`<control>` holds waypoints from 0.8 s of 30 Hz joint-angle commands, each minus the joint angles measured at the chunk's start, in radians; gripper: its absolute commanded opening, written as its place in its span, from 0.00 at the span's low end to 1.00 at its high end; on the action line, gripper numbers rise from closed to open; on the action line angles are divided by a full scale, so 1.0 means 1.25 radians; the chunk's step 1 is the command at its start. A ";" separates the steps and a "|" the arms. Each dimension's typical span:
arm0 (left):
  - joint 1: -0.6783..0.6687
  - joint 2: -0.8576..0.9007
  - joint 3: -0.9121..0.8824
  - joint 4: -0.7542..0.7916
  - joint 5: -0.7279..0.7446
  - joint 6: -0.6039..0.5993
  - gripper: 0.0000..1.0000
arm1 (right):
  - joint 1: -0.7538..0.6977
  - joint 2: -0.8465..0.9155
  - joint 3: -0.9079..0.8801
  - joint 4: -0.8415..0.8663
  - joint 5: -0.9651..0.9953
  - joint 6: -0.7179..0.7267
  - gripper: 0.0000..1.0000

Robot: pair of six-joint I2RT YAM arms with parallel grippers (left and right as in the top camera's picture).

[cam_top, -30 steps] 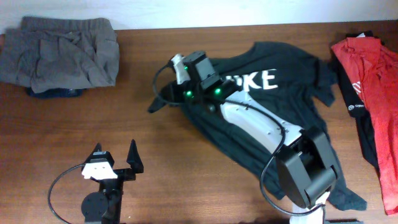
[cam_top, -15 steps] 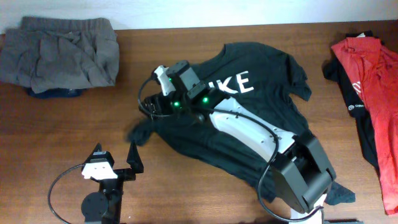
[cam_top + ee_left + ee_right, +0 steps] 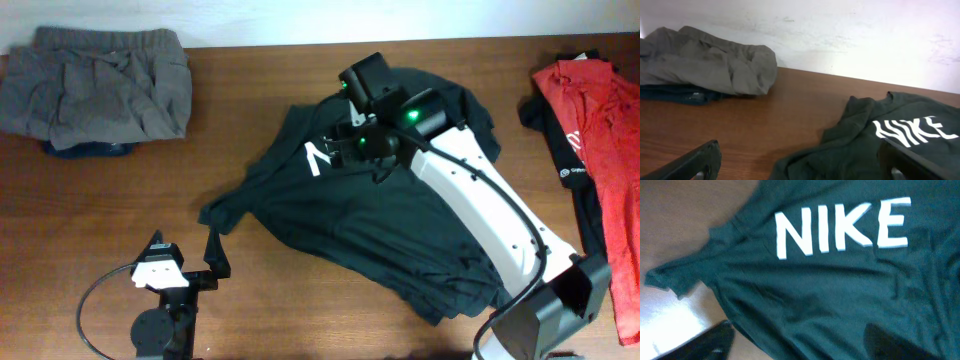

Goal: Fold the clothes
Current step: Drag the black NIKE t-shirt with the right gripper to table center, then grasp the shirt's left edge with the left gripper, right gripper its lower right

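Observation:
The black T-shirt [image 3: 330, 220] lies rumpled mid-table, one sleeve reaching toward the left arm. Its white lettering [image 3: 840, 227] fills the right wrist view, and only a sliver of it shows from overhead beside the right arm. My right gripper [image 3: 352, 130] hovers over the shirt's upper part. Its fingers [image 3: 715, 342] stand wide apart above the cloth, holding nothing. My left gripper [image 3: 185, 248] rests open near the front edge, just short of the sleeve; the shirt [image 3: 865, 145] lies ahead of it to the right. The grey garment [image 3: 100, 85] is bunched at the back left.
A red T-shirt [image 3: 600, 130] lies at the right edge over a black garment [image 3: 545, 110]. A dark blue piece [image 3: 90, 148] pokes out under the grey garment. The white wall [image 3: 840, 35] borders the table's far side.
The right gripper dragged the black T-shirt leftward, then opened, let go and swung back up and right. The shirt now lies farther left. The left arm has not moved.

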State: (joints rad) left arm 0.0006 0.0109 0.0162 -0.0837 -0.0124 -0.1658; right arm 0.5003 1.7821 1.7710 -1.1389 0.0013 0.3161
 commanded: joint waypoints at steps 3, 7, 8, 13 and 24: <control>0.003 -0.005 -0.005 0.001 -0.008 0.029 0.99 | -0.040 -0.010 0.011 -0.096 0.006 0.140 0.69; 0.003 -0.005 -0.005 0.001 -0.009 0.029 0.99 | -0.076 -0.029 0.010 -0.263 0.115 0.326 0.70; 0.004 -0.005 -0.005 0.001 -0.015 0.030 0.99 | -0.077 -0.034 0.008 -0.320 0.158 0.397 0.71; 0.003 -0.005 -0.005 0.042 -0.015 0.029 0.99 | -0.077 -0.077 -0.053 -0.439 0.195 0.625 0.97; 0.003 0.071 0.022 0.310 0.237 0.029 0.99 | -0.076 -0.316 -0.310 -0.394 0.181 0.829 0.99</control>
State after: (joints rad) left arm 0.0010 0.0372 0.0113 0.2764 0.1616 -0.1490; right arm 0.4046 1.4532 1.4338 -1.6428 0.2089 1.2629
